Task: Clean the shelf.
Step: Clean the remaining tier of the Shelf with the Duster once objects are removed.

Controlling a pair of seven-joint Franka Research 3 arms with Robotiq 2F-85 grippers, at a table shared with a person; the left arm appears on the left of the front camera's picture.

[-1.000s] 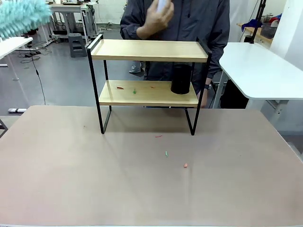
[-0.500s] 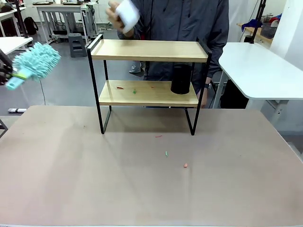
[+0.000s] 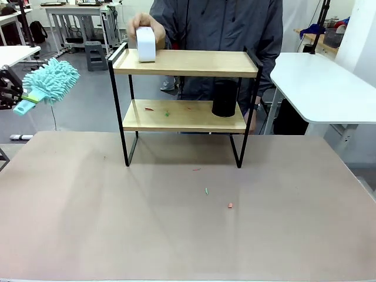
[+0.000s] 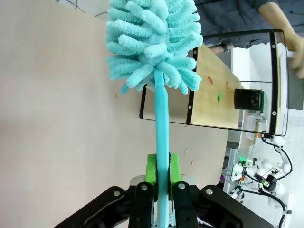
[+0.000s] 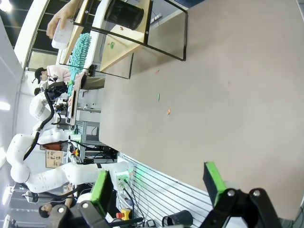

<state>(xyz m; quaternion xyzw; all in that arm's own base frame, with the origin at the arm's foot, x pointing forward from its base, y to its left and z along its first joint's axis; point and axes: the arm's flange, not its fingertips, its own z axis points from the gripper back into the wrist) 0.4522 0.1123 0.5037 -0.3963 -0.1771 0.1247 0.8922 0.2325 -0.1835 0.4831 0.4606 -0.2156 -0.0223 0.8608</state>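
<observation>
Behind shelf [image 3: 188, 63], person's lower torso [image 3: 197, 88]

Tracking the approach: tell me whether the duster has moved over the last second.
Yes, the duster dropped from above the shelf's top board to about level with it.

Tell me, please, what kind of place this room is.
Most likely a robotics lab or workshop, not a home: white work tables beside the tan tabletop, a metal-frame bench with equipment behind, and the left gripper holding a duster.
</observation>
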